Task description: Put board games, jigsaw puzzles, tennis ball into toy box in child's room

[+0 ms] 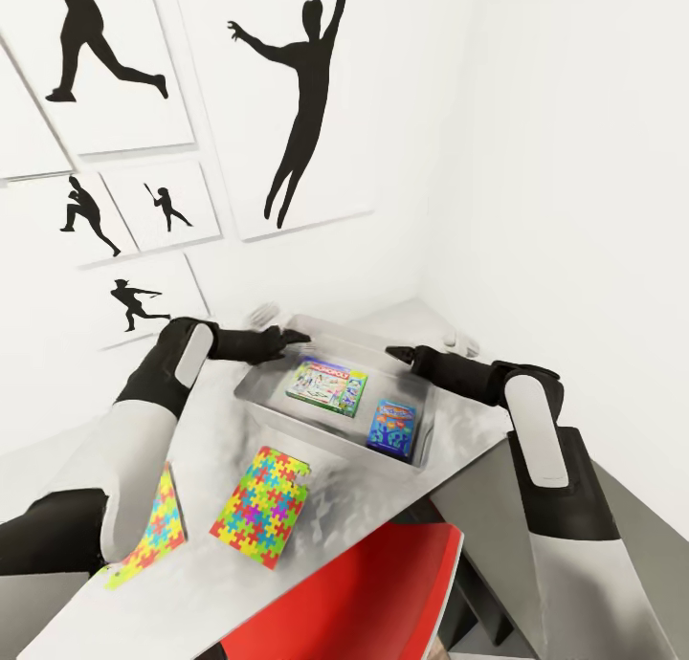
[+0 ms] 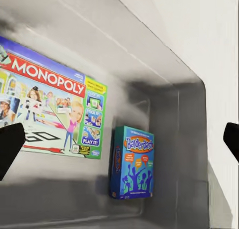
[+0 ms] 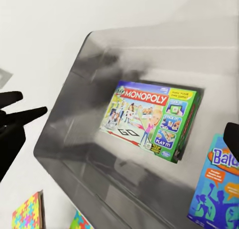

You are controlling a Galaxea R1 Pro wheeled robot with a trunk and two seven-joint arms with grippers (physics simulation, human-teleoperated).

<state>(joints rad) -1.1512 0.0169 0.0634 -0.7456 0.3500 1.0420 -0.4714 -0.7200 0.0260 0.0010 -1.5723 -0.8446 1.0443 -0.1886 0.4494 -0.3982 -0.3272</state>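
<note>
The pale grey toy box stands on the table in the corner of the child's room. Two board games lie flat inside it: the green Monopoly box and a smaller blue one. Two jigsaw puzzles rest on the table in front of the box, one near the middle and one partly under my left arm. My left gripper hangs open over the box's far left rim. My right gripper is open above its far right rim. The tennis ball and the bed are out of view.
A red chair is tucked against the table's near edge, below the puzzles. White walls, with black baseball-player pictures on the left one, close off the far side and the right. The table ends just right of the box.
</note>
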